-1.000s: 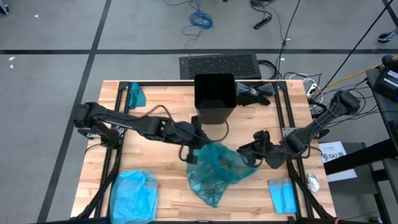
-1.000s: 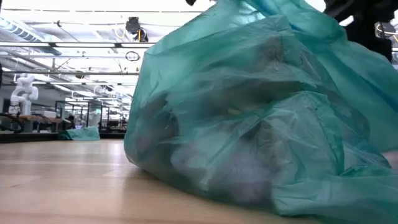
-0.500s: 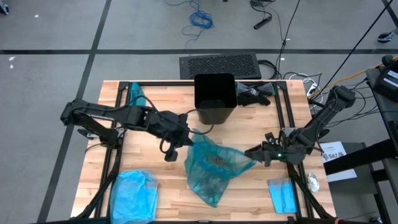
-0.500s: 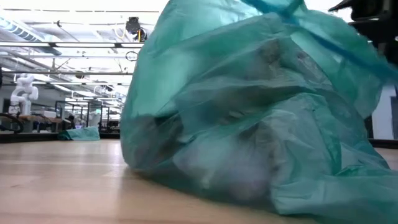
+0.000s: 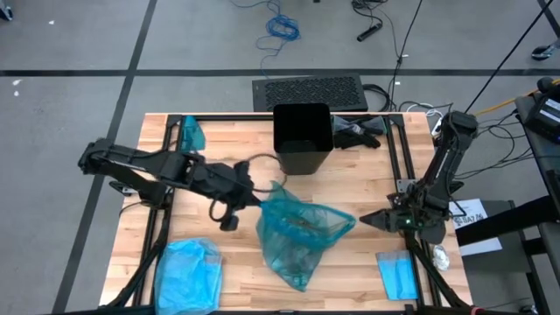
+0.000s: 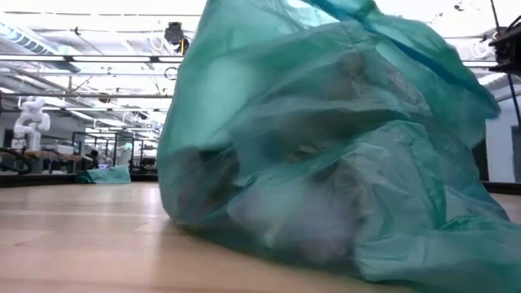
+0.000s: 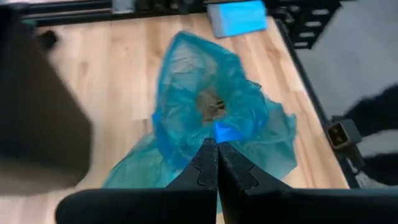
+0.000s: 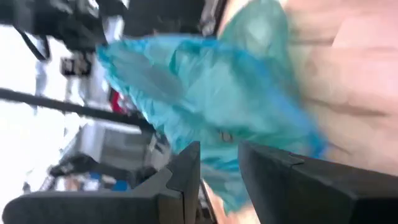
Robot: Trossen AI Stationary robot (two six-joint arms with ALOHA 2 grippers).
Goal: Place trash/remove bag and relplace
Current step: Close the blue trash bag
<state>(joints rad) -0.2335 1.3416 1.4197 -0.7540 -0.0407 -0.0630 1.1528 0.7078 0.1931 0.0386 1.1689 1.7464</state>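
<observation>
On the left of the high view, the left arm (image 5: 140, 166) reaches from the table's left edge toward the middle, held well above the table and sloping down, bent at the elbow. The left gripper (image 5: 248, 198) sits at the bag's (image 5: 297, 232) left upper rim. In the left wrist view its 2 fingers (image 7: 214, 163) are pressed together, pinching a fold of the teal plastic right at their tips, and the rest of the bag spreads out beyond them on the wooden table (image 5: 227, 254). Through the open mouth just past the fingertips, brown crumpled trash (image 7: 211, 106) shows inside the bag.

The bag lies on the table between the 2 grippers, bulging and crinkled; in the low view it fills most of the picture, resting on the wood. The black bin (image 5: 303, 138) stands upright behind it, apart from it.

On the right, the right arm (image 5: 444, 162) rises steeply from its base and folds down to the right gripper (image 5: 374, 219), which points toward the bag's right corner near the table's right rail. Its fingers (image 8: 186, 174) stand partly apart with bag plastic seen just beyond them; I cannot tell whether they hold it.
</observation>
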